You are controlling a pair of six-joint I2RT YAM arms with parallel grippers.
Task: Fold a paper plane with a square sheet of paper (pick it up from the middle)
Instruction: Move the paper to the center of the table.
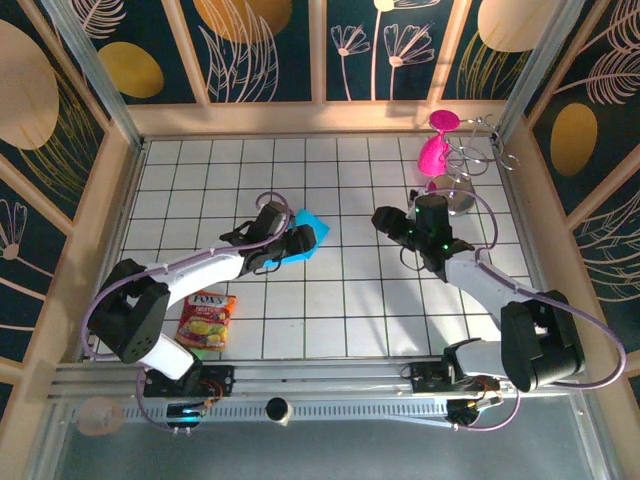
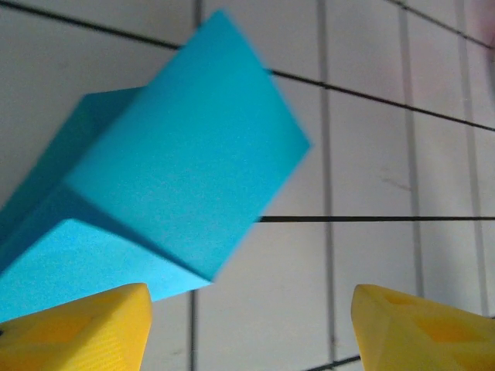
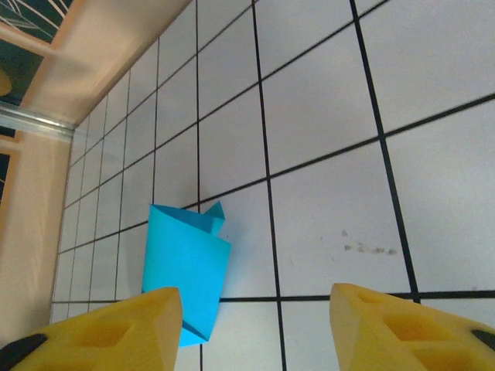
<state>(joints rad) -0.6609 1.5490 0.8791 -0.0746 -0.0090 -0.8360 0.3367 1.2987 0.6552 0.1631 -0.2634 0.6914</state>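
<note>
While both arms reach out over the white tiled table (image 1: pixel 350 330), neither has hold of anything. The left gripper (image 1: pixel 297 243) hangs with its jaws spread wide and bare tile between them, and the right gripper (image 1: pixel 386 220) stands likewise parted and empty.

The blue sheet (image 1: pixel 311 228) lies on the tiles partly folded, with one flap doubled over another. Through the left wrist view, the blue sheet (image 2: pixel 186 178) sits just ahead of the left gripper (image 2: pixel 249 301), off-centre towards the finger at the left of that view, and its near edge reaches that fingertip. From the right gripper (image 3: pixel 255 297), the blue sheet (image 3: pixel 186 267) lies ahead and beyond the left-of-view finger, outside the gap, one small corner poking up.

My worry is that loose top flap. Nothing pins it, so it may spring open. Because the paper sits to one side of the left jaws, a closing finger could shove or crumple the edge rather than pinch it, skewing the crease. Thin paper flat on tile also gives the fingers little to catch.
</note>
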